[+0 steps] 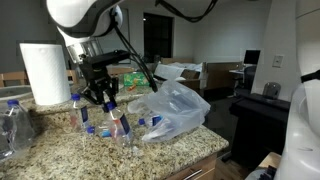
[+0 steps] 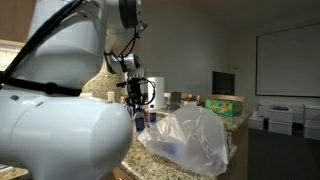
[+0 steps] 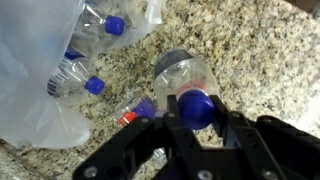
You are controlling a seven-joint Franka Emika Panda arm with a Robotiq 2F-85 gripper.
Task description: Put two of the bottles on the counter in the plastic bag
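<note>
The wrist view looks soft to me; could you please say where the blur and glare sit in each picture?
Wrist view: the black gripper closed on the small clear blue-capped bottle is blurred up close, the speckled granite counter sharper. An exterior view: the robot's white body looms out of focus. Both exterior views: glossy highlights on the translucent plastic bag.

No text can be read; the red-and-blue labels (image 3: 126, 116) on the bottles (image 3: 72, 78) are too blurred.
</note>
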